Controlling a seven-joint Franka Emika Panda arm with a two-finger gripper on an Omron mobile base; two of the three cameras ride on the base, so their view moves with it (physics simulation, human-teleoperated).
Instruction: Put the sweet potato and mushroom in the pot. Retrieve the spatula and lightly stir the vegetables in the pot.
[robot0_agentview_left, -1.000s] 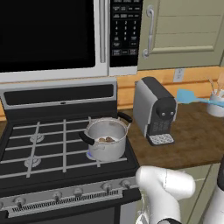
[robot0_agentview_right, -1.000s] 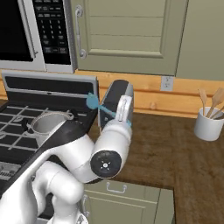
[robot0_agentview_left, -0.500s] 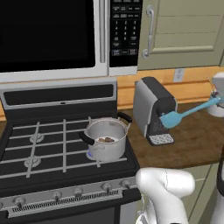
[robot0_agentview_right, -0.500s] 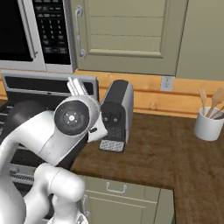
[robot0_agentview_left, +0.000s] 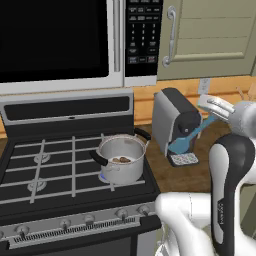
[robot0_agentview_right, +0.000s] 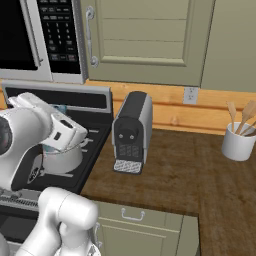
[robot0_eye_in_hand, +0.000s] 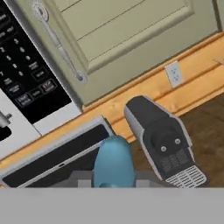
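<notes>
Since the earlier frames the arm had swung leftward from the counter's far end toward the stove, bringing the spatula (robot0_agentview_left: 187, 140) from beside the utensil cup (robot0_agentview_right: 238, 142) to a position in front of the coffee machine (robot0_agentview_left: 176, 122).

Item, gripper (robot0_agentview_left: 216, 107): jaws closed tight on the spatula's handle; blue blade hung low and forward, just short of the stove's right edge, as judged from the left base view. Hand view looked down along the blade (robot0_eye_in_hand: 113, 164) toward the stove's back panel.

Item, pot (robot0_agentview_left: 121, 158): steel, two black handles, sat on the front right burner of the stove (robot0_agentview_left: 60, 170). Brown pieces lay inside; which was the sweet potato and which the mushroom could not be told apart at this size.

Item, stage: vegetables appeared loaded, spatula retrieved, stirring not yet begun. Blade and pot were well apart.

Item, risks, as judgement:
- The blade passed close before the coffee machine; a low or wide sweep could clip it and twist the handle in the jaws.
- Descending off-centre could strike the pot's rim or near handle and shove the light pot off its burner.
- Too deep or brisk a stir could flick pieces over the straight sides.
</notes>
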